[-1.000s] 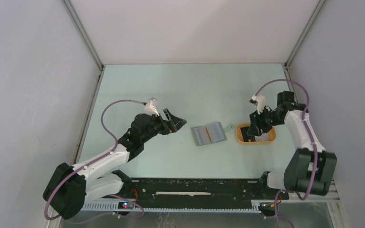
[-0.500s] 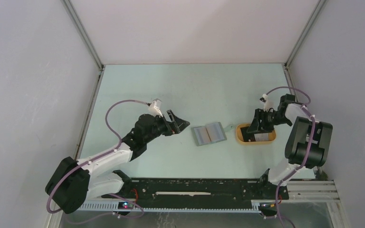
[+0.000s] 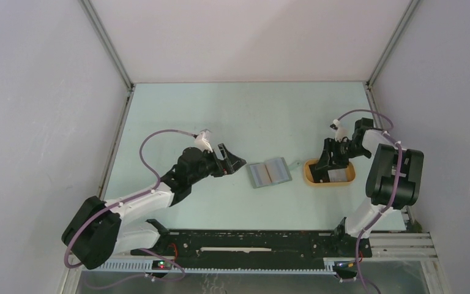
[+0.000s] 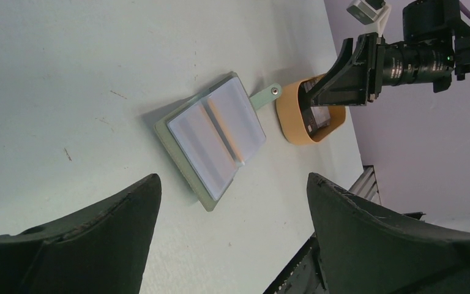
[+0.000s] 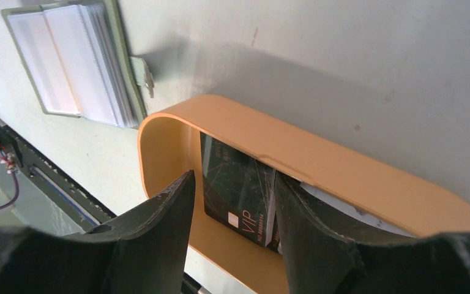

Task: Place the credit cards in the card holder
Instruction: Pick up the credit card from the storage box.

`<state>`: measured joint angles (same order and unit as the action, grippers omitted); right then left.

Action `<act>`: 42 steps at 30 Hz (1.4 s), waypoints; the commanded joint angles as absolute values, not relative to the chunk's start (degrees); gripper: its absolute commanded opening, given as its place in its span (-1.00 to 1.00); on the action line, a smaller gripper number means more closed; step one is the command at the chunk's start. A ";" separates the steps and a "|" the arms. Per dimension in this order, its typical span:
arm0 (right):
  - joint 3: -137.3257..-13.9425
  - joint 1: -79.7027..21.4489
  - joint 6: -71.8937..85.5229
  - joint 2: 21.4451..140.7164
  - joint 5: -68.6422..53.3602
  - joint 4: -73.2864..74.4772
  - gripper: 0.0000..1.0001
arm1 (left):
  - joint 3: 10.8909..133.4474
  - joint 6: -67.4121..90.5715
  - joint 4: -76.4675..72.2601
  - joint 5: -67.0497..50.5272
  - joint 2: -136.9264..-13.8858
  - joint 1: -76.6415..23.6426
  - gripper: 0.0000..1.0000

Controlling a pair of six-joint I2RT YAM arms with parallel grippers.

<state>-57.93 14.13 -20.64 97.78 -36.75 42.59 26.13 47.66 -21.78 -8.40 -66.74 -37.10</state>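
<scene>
Card holder (image 3: pixel 268 173) lies open mid-table, tan tray (image 5: pixel 343 165) at its three o'clock. There the half-open right gripper (image 5: pixel 232 177) straddles a black card (image 5: pixel 238 205), grip unclear. Left gripper (image 3: pixel 235 158) gapes empty at nine o'clock.

Pale green table (image 3: pixel 220 110) bears the open card holder (image 3: pixel 268 173) beside a tan tray (image 3: pixel 330 184).

Open card holder (image 4: pixel 211 144) nr tray (image 4: pixel 292 127)

Black card (image 5: pixel 238 184): "VIP"; smaller print unreadable.
</scene>
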 commanded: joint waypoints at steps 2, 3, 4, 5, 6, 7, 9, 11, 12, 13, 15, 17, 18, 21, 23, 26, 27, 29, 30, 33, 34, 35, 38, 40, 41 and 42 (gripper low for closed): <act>-60.15 13.49 -21.61 100.97 -38.82 43.95 0.18 | 29.76 47.62 -23.64 -9.18 -66.95 -37.57 0.86; -60.34 13.60 -21.73 101.36 -39.69 44.26 0.18 | 29.71 47.56 -23.58 -9.15 -66.93 -37.59 0.86; -60.63 13.81 -21.85 101.62 -40.70 44.82 0.18 | 29.78 47.55 -23.55 -9.15 -66.91 -37.61 0.86; -60.82 14.06 -22.10 102.00 -41.98 45.27 0.17 | 29.79 47.55 -23.53 -9.14 -66.97 -37.62 0.86; -61.08 14.40 -22.37 102.22 -43.38 45.87 0.16 | 29.79 47.55 -23.43 -9.16 -66.92 -37.57 0.86; -61.35 14.74 -23.00 102.56 -44.89 46.61 0.15 | 29.86 47.55 -23.42 -9.19 -67.02 -37.69 0.86; -62.07 15.25 -23.99 103.05 -47.17 48.07 0.14 | 29.88 47.55 -23.46 -9.18 -67.14 -37.64 0.86; -62.37 15.69 -24.97 103.46 -49.20 49.26 0.13 | 29.88 47.55 -23.37 -9.06 -67.14 -37.75 0.86; -62.56 15.80 -25.49 103.71 -50.02 49.88 0.13 | 29.88 47.55 -23.31 -9.06 -67.15 -37.74 0.86; -62.68 15.82 -26.10 104.04 -50.79 50.54 0.12 | 29.88 47.55 -23.37 -9.20 -67.08 -37.72 0.86; -63.03 15.91 -27.27 104.42 -52.54 51.99 0.11 | 29.88 47.55 -23.37 -9.06 -67.15 -37.83 0.86; -63.26 15.91 -28.19 104.27 -54.19 52.85 0.10 | 29.94 47.55 -23.29 -9.06 -67.08 -37.86 0.86; -63.23 15.91 -28.66 104.12 -54.89 53.19 0.10 | 29.91 47.55 -23.20 -8.99 -67.06 -37.83 0.86; -63.29 15.99 -29.71 103.51 -56.98 54.18 0.09 | 29.82 47.55 -23.20 -8.88 -66.89 -37.96 0.86; -63.36 16.08 -30.30 103.51 -57.98 54.79 0.08 | 29.80 47.55 -23.17 -8.82 -66.81 -38.00 0.86; -63.79 15.95 -31.54 104.28 -59.61 56.37 0.07 | 29.79 47.55 -23.18 -8.79 -66.86 -38.10 0.86; -64.01 15.91 -32.08 104.70 -59.95 57.09 0.06 | 29.79 47.55 -23.20 -8.79 -66.88 -38.11 0.86; -64.22 15.78 -32.27 105.18 -59.89 57.43 0.04 | 29.80 47.54 -23.20 -8.71 -66.87 -38.11 0.86; -64.23 15.69 -32.18 105.28 -59.47 57.39 0.03 | 29.85 47.55 -23.20 -8.70 -66.96 -38.13 0.86; -64.20 15.35 -32.30 105.51 -59.81 57.52 0.01 | 29.88 47.46 -23.20 -8.72 -66.90 -38.07 0.86; -64.21 15.14 -32.50 105.59 -59.84 57.60 0.01 | 29.88 47.50 -23.20 -8.70 -66.99 -38.19 0.86; -64.23 14.77 -32.45 105.79 -59.61 57.65 0.01 | 29.88 47.47 -23.20 -8.70 -67.05 -38.19 0.86; -64.23 14.14 -32.52 106.44 -59.66 57.79 -0.02 | 29.88 47.46 -23.20 -8.70 -67.10 -38.23 0.86; -64.22 13.71 -32.61 106.72 -59.51 57.84 -0.03 | 29.94 47.46 -23.20 -8.71 -67.13 -38.23 0.86; -64.17 13.45 -32.50 106.84 -58.95 57.75 -0.02 | 29.97 47.46 -23.20 -8.70 -67.21 -38.21 0.86; -64.23 13.06 -32.26 106.81 -57.64 57.48 -0.02 | 29.97 47.46 -23.20 -8.70 -67.18 -38.19 0.86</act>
